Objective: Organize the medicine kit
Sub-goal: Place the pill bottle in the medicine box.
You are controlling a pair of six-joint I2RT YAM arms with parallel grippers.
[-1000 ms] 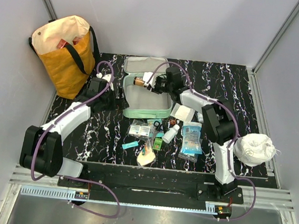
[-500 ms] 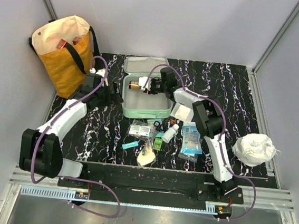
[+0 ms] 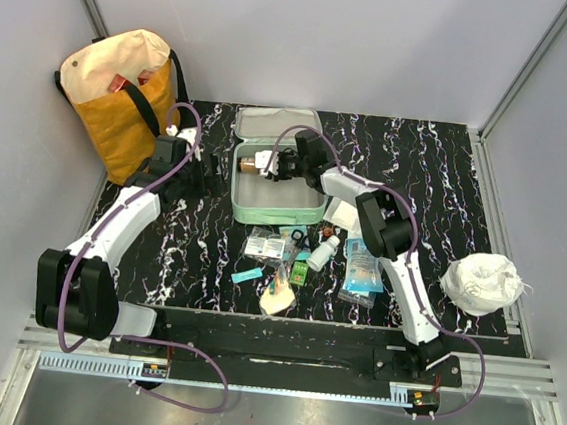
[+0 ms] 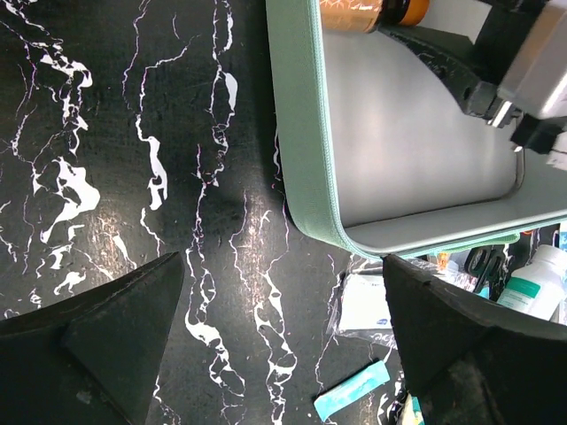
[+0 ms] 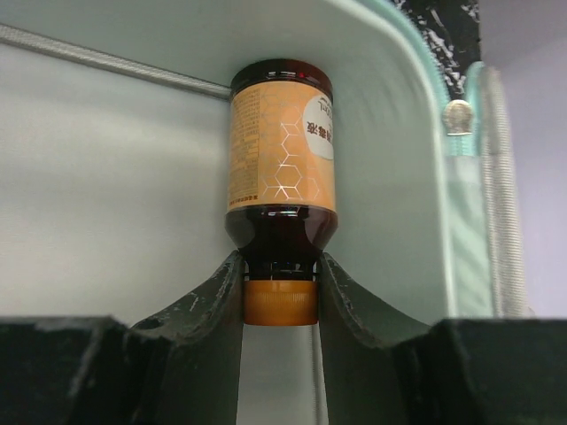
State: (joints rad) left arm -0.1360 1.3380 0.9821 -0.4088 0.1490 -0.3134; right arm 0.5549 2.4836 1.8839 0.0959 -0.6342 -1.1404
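1. Brown bottle (image 5: 282, 146) is showing an orange honeycomb label; print unreadable.
2. Medicine kit (image 3: 308, 215) is lying open at back centre of the table (image 3: 200, 250), lid toward the far wall.
3. Right gripper (image 5: 281, 266) is clamping the bottle's neck inside the kit, bottle base pointing left.
4. Left gripper (image 4: 282, 266) is hanging left of the kit, jaws wide apart.

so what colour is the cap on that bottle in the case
Orange cap; shows best in the right wrist view.
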